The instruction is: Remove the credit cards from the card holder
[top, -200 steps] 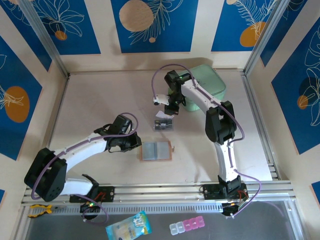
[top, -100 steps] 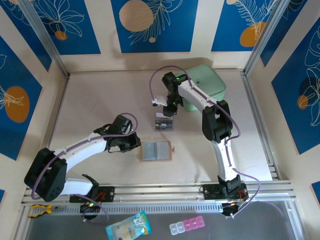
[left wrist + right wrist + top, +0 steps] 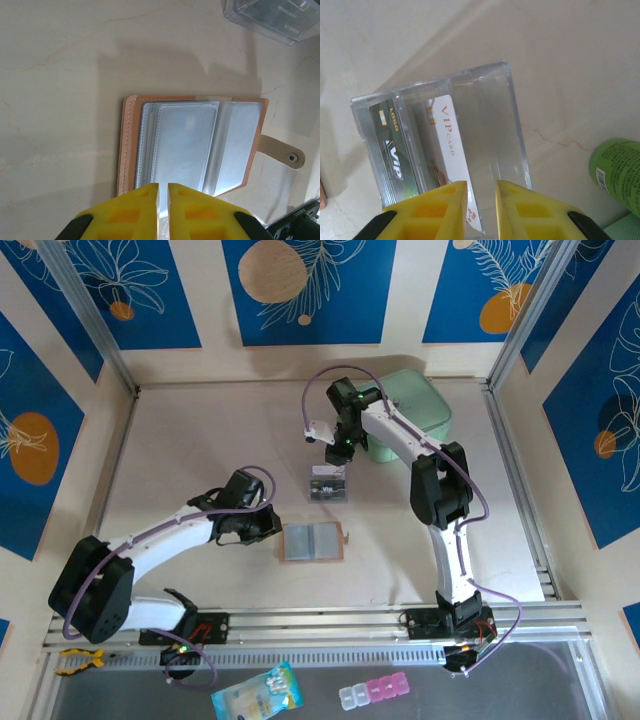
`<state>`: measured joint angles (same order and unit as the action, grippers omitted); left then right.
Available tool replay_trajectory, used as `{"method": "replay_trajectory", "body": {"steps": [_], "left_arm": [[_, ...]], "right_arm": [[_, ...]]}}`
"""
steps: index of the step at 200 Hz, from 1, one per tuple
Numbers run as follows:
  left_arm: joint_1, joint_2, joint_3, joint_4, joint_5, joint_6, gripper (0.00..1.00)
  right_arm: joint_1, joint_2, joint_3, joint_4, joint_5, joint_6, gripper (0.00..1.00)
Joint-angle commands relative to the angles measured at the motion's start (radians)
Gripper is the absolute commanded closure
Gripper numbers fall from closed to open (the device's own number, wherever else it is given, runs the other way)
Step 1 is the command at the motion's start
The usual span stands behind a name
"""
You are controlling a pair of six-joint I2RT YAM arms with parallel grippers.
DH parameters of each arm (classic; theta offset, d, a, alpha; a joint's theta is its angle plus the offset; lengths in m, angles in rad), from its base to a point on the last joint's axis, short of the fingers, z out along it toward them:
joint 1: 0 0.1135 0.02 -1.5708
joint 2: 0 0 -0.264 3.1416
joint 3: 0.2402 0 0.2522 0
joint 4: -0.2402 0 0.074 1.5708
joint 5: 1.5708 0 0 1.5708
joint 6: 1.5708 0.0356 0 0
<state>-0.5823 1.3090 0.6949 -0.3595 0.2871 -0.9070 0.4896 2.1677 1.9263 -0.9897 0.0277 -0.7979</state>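
Note:
The tan card holder lies spread open on the table, its silvery-blue pockets up and its snap tab at one end; it also appears in the top view as the card holder. My left gripper is nearly shut with its tips over the holder's near edge, nothing between them. Two credit cards, one dark green and one white, stand in a clear slotted box. My right gripper hovers just above the box, open and empty, and is seen from above as the right gripper.
A mint-green pouch sits behind the right arm, with a green bottle beside the box. A light-blue packet and a pill organiser lie on the near shelf.
The right gripper shifted slightly above the clear box, and its jaws parted; the white card now stands in the box. The left arm has not moved.

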Motion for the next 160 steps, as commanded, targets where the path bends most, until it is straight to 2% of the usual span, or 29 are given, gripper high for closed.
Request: {"method": "replay_trajectory", "body": {"steps": [1,108,137,160], "left_arm": [[0.014,-0.004,-0.006,-0.006,0.012,0.020,0.86],[0.014,-0.016,-0.017,-0.004,0.013,0.015,0.87],[0.014,-0.012,-0.021,0.012,0.017,0.011,0.86],[0.014,-0.005,-0.022,0.025,0.020,0.014,0.86]], "right_arm": [[-0.002,-0.037,-0.042,0.058,0.011,0.039,0.77],[0.028,-0.080,-0.134,0.180,0.085,0.034,0.68],[0.030,-0.139,-0.162,0.224,0.098,0.097,0.67],[0.040,-0.198,-0.197,0.238,0.098,0.223,0.69]]}}
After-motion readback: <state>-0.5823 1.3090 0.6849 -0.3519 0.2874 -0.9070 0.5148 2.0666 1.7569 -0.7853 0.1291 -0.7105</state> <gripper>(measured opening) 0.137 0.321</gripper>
